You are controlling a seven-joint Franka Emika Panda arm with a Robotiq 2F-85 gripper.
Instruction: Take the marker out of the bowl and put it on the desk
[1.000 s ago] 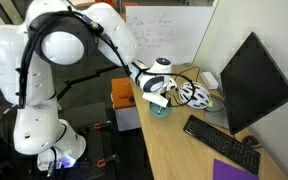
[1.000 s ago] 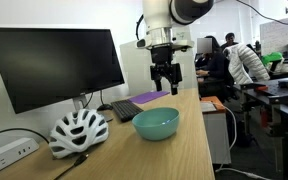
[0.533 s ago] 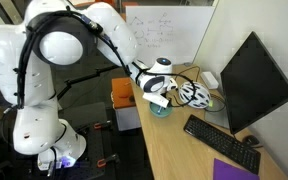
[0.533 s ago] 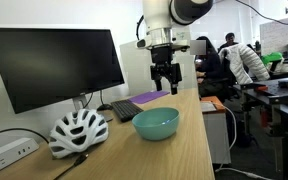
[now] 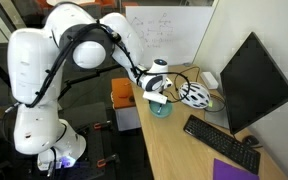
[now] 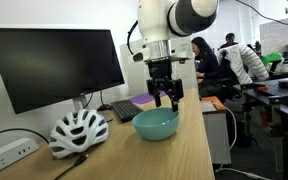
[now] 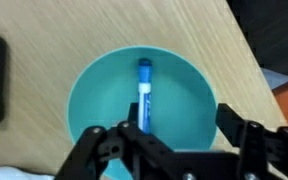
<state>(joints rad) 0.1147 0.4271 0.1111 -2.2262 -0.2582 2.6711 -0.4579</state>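
The teal bowl (image 7: 114, 80) fills the wrist view, and the bluish marker (image 7: 143, 93) lies inside it, lengthwise. The bowl also shows in both exterior views (image 6: 155, 124) (image 5: 161, 108) on the light-wood desk (image 6: 189, 155). My gripper (image 6: 165, 101) hangs open directly above the bowl, its fingertips close to the rim. In the wrist view the open fingers (image 7: 177, 140) straddle the marker's near end without touching it. The marker is hidden in the exterior views.
A white bicycle helmet (image 6: 78, 130) lies beside the bowl near the monitor (image 6: 54, 65). A black keyboard (image 6: 133, 109) lies beyond the bowl; it also shows in an exterior view (image 5: 220, 141). An orange-topped box (image 5: 124, 96) stands off the desk's end. A purple pad (image 5: 234, 171).
The arm has lowered, bringing the open gripper above the bowl closer to the rim.
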